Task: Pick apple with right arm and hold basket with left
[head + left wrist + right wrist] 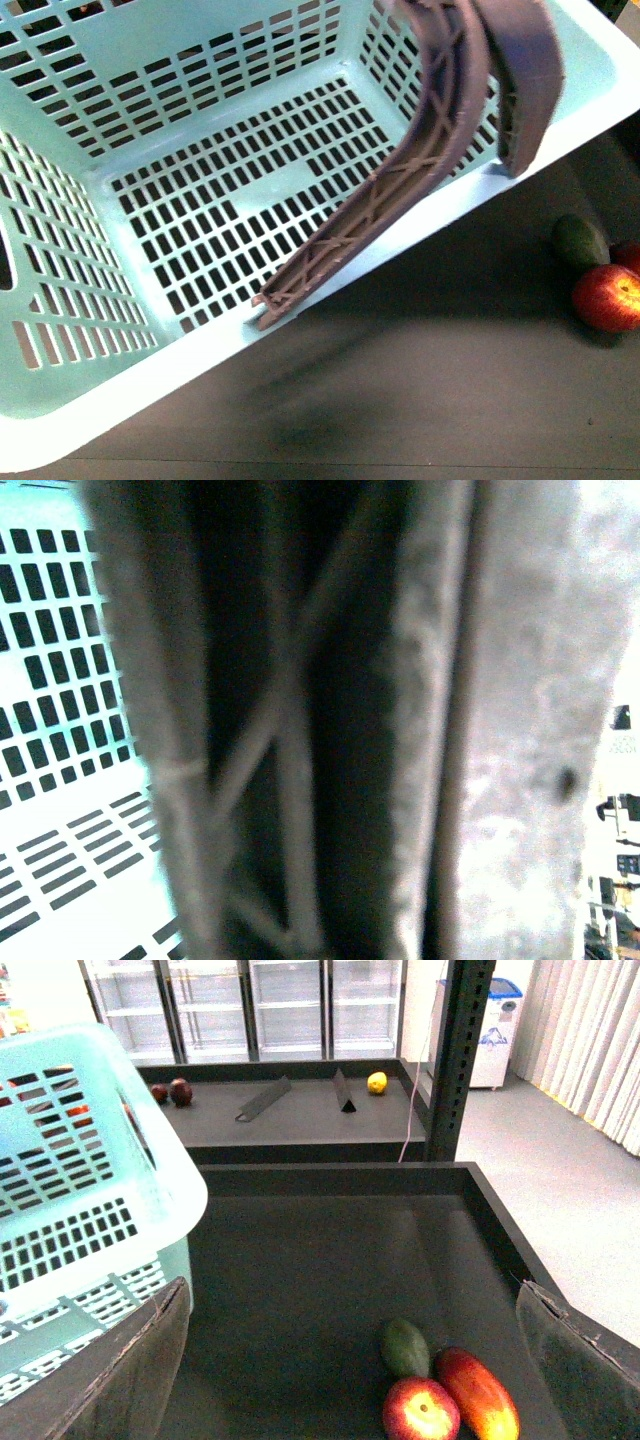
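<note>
Basket [60, 420] fills the upper left of the front view, with both brown-mauve handles [440, 130] up together at top right. The left wrist view is only a handle close-up and the left gripper doesn't show, so I can't tell its grip. Right gripper [352, 1295] is spread wide with nothing in it, fingers [120, 1380] in the lower corners of its view; apple [607, 297] sits on the dark table [400, 400] at the right edge of the front view, just beside a green fruit [580, 240] and another red fruit [630, 255], apart from the basket.
</note>
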`<control>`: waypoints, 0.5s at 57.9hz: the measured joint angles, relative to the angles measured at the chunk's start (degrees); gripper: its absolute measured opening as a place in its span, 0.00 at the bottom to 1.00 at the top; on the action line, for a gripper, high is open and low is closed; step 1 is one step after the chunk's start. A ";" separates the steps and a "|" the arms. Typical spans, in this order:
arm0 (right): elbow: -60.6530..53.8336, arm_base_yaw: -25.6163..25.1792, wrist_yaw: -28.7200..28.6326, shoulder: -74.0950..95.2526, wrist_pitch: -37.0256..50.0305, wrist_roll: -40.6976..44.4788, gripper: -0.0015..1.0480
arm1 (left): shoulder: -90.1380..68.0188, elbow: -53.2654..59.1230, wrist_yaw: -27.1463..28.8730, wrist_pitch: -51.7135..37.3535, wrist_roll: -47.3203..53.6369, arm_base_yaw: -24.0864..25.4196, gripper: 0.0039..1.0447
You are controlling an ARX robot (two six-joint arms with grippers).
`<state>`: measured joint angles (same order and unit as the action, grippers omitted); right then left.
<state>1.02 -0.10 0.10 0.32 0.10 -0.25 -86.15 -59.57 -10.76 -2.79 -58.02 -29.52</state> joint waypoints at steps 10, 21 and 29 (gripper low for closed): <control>0.00 0.00 0.00 0.00 0.00 0.00 0.92 | -0.15 -0.42 0.24 -1.01 1.49 -1.46 0.13; 0.00 0.00 0.00 0.00 0.00 0.02 0.92 | -0.17 -0.42 0.66 -1.01 1.70 -1.44 0.13; 0.00 0.00 0.00 0.00 0.00 0.02 0.92 | -0.17 -0.42 0.94 -1.01 1.86 -1.44 0.13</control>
<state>1.02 -0.10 0.10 0.32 0.10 -0.23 -86.32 -59.99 -9.82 -3.79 -56.16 -30.96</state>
